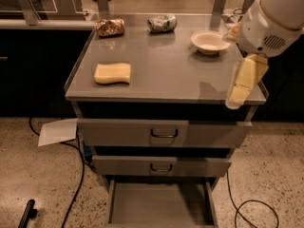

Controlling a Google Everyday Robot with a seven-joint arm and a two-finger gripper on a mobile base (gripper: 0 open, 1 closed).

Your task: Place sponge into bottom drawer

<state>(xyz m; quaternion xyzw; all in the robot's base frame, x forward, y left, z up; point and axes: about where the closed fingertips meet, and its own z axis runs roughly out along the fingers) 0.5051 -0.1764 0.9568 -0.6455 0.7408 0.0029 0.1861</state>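
Note:
The pale yellow sponge (112,73) lies flat on the left part of the grey cabinet top (171,75). The bottom drawer (159,204) is pulled out at the foot of the cabinet, and the part of its grey floor in view is bare. My gripper (234,100) hangs from the white arm at the right, over the front right corner of the cabinet top. It is far to the right of the sponge and nothing shows in it.
A white bowl (209,41), a crushed can (161,23) and a snack bag (110,26) sit along the back of the top. The two upper drawers (164,133) are closed. Paper (57,131) and cables (76,194) lie on the floor at the left.

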